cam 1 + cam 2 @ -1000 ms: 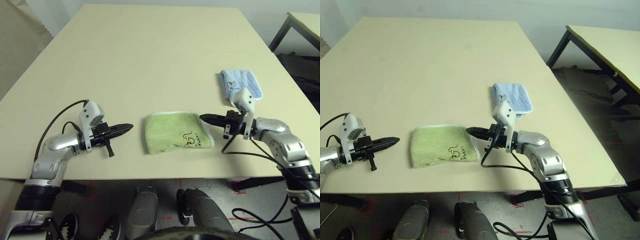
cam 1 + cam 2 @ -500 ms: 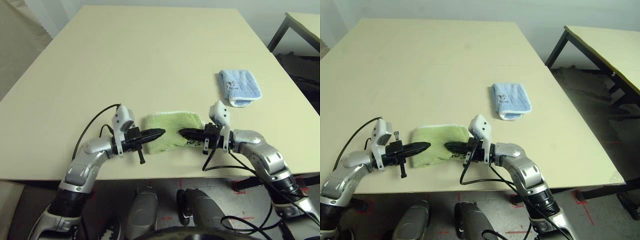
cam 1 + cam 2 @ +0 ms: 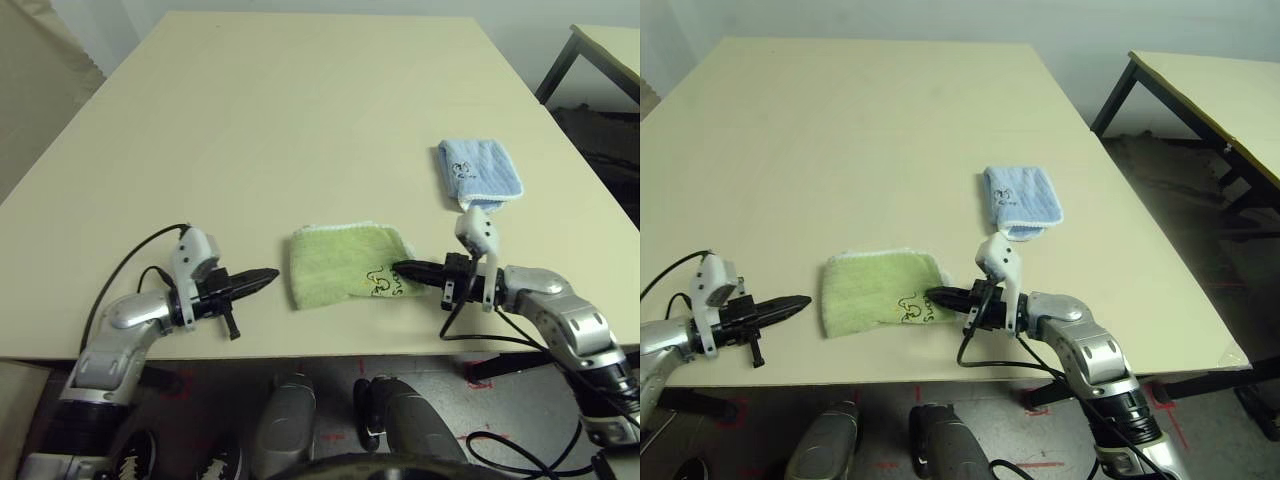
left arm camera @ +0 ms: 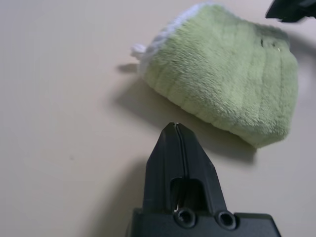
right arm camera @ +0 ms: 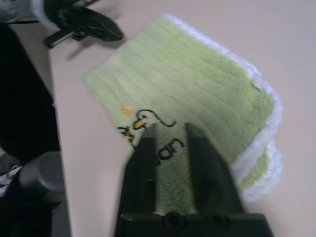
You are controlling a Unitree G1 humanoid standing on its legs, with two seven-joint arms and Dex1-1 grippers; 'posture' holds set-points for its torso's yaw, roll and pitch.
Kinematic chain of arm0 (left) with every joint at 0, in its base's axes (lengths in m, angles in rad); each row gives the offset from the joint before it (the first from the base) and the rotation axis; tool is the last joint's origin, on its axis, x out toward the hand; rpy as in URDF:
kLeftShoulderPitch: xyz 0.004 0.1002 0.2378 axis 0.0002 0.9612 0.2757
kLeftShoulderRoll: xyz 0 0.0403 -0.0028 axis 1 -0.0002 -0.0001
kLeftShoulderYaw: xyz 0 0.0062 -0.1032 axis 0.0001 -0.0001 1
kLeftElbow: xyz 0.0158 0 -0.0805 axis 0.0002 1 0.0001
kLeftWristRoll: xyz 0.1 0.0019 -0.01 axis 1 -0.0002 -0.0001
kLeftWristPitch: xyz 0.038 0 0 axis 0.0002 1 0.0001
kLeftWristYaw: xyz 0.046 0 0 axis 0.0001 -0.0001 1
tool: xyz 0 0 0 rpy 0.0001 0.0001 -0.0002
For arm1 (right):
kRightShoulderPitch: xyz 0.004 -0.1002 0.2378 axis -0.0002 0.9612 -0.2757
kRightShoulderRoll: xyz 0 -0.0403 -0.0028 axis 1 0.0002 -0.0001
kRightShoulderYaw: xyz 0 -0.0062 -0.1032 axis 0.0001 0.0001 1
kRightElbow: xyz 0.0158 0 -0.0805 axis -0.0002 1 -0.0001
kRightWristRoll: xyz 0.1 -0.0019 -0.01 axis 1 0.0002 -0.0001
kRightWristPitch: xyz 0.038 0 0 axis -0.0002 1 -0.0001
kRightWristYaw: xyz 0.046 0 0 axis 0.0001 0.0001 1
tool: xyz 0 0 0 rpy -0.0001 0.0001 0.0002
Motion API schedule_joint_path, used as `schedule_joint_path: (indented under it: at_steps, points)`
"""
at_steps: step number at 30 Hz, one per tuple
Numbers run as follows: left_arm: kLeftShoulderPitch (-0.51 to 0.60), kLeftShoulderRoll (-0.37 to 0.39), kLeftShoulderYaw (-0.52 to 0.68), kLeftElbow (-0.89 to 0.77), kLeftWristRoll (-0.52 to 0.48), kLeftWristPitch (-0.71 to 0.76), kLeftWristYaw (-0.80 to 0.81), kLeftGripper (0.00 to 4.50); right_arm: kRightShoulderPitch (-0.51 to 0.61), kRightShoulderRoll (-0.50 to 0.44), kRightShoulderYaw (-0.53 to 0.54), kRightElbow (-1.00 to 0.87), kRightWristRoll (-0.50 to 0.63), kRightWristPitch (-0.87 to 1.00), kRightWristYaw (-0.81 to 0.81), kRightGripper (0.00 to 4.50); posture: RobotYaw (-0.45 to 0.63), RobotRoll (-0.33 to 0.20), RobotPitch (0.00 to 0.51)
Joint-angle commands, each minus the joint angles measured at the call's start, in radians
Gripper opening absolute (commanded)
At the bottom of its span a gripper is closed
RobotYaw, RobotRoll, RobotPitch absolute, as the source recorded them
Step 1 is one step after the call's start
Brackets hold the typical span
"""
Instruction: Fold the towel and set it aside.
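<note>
The towel [image 3: 343, 264], light yellow-green with white edging and a small dark drawing near its right corner, lies folded on the table [image 3: 300, 100] close to the front edge. My left gripper [image 3: 268, 276] lies on the table just left of the towel [image 4: 224, 81], shut and a small gap away from it. My right gripper [image 3: 400, 268] reaches in from the right. It is open, and its fingers [image 5: 197, 145] rest over the towel's printed corner [image 5: 163, 128] with cloth showing between them.
A smaller light blue towel [image 3: 480, 172] lies folded behind my right arm. The table's front edge runs just below both grippers. A second table [image 3: 1220, 90] with dark legs stands off to the right.
Half a second ago both grippers were shut and pressed onto the towel. Now the left has drawn back to the left, off the cloth. The right has slid to the towel's right edge and opened.
</note>
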Motion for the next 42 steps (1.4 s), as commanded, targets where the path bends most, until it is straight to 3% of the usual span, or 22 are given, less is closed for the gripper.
schedule_joint_path:
  at_steps: [1,2,4,7,10,11,16,21,31,35,42]
  points:
    - [0.023,0.046,0.075,-0.053,-0.21,0.346,0.041,1.21,-0.004,-0.05,-0.025,-0.014,-0.035,-0.092,0.042,2.35,0.11,0.0,0.131]
    - [0.023,0.054,0.092,-0.06,-0.256,0.421,0.058,1.55,-0.007,-0.059,-0.022,-0.01,-0.05,-0.114,0.045,2.7,0.11,0.0,0.131]
    - [-0.016,0.059,0.146,-0.016,-0.394,0.723,0.182,2.25,-0.027,-0.102,0.017,0.024,-0.173,-0.236,0.036,3.42,0.11,0.0,0.131]
    - [-0.054,0.045,0.192,0.035,-0.492,1.027,0.308,3.36,-0.053,-0.125,0.043,0.056,-0.264,-0.337,0.025,4.5,0.11,0.0,0.129]
    - [-0.095,-0.03,0.242,0.057,-0.553,1.172,0.4,4.41,-0.063,-0.119,0.044,0.068,-0.273,-0.378,0.036,4.5,0.1,0.0,0.125]
    - [-0.115,-0.062,0.261,0.066,-0.563,1.207,0.434,4.46,-0.062,-0.117,0.042,0.07,-0.268,-0.384,0.042,4.5,0.11,0.0,0.124]
    - [-0.213,-0.191,0.326,0.097,-0.567,1.304,0.555,4.46,-0.031,-0.112,0.022,0.03,-0.167,-0.351,0.098,4.5,0.1,0.0,0.126]
    - [-0.287,-0.244,0.296,0.13,-0.542,1.343,0.581,4.46,-0.01,-0.116,0.01,0.003,-0.111,-0.32,0.113,4.5,0.1,0.0,0.127]
    - [-0.471,-0.327,0.152,0.274,-0.428,1.23,0.55,4.46,-0.014,-0.111,0.001,-0.011,-0.097,-0.307,0.098,4.5,0.08,0.0,0.132]
    - [-0.532,-0.324,0.028,0.332,-0.351,1.214,0.533,4.46,-0.012,-0.108,0.001,-0.011,-0.098,-0.306,0.097,4.5,0.07,0.0,0.136]
    - [-0.591,-0.306,0.029,0.389,-0.329,1.188,0.465,2.11,-0.01,-0.1,-0.005,-0.007,-0.095,-0.299,0.084,4.5,0.06,0.0,0.141]
